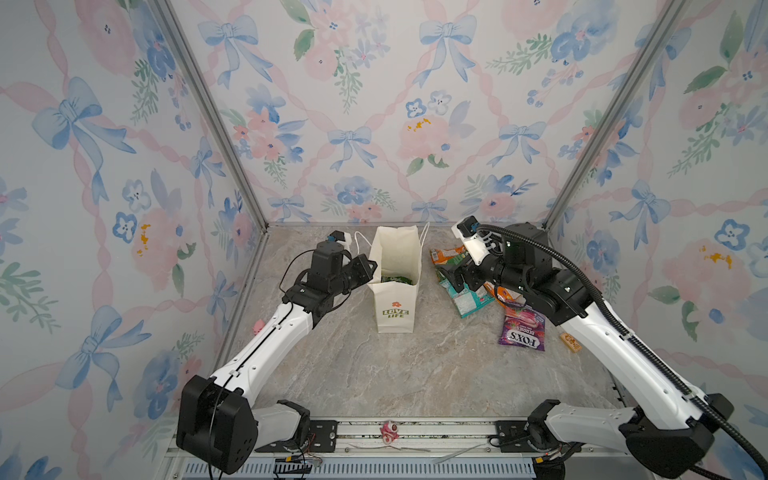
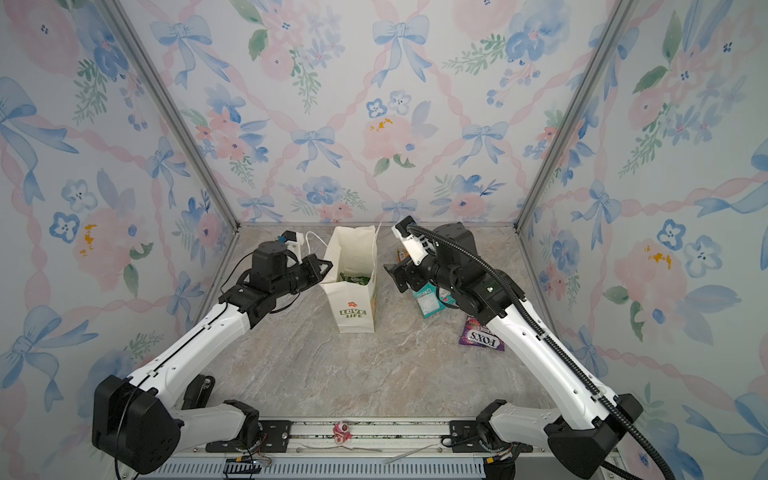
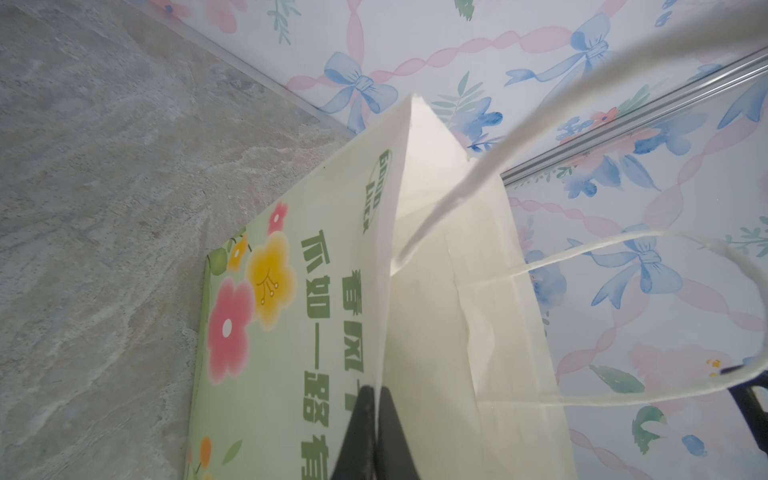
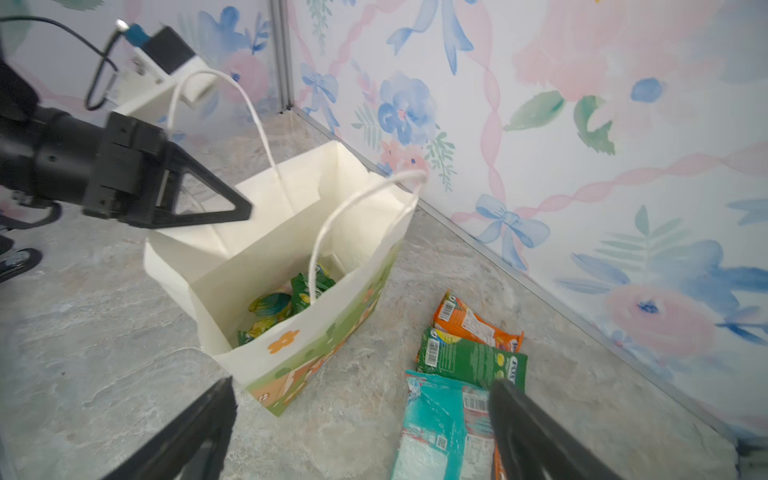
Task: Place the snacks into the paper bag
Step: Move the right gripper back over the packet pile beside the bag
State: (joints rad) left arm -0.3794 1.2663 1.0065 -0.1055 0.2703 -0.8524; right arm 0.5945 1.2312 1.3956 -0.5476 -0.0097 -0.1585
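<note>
The paper bag (image 1: pixel 395 307) (image 2: pixel 353 309) stands upright and open at the back middle of the table. My left gripper (image 1: pixel 373 264) (image 2: pixel 328 264) (image 3: pixel 377 388) is shut on its left rim, one finger inside and one outside. Green snacks (image 4: pixel 291 299) (image 1: pixel 397 279) lie at the bag's bottom. Right of the bag, an orange packet (image 4: pixel 469 322), a green packet (image 4: pixel 469 359), a teal packet (image 4: pixel 436 428) (image 1: pixel 467 301) and a purple FOX'S bag (image 1: pixel 523 330) (image 2: pixel 482 338) lie on the table. My right gripper (image 4: pixel 361 384) (image 1: pixel 451 276) hangs open and empty over the teal packet's edge.
A tiny pink pig figure (image 1: pixel 258 325) sits by the left wall. A small printed packet (image 1: pixel 569 343) lies beside my right forearm. The bag's cord handles (image 4: pixel 332 224) arch over its mouth. Flowered walls close in the back and both sides.
</note>
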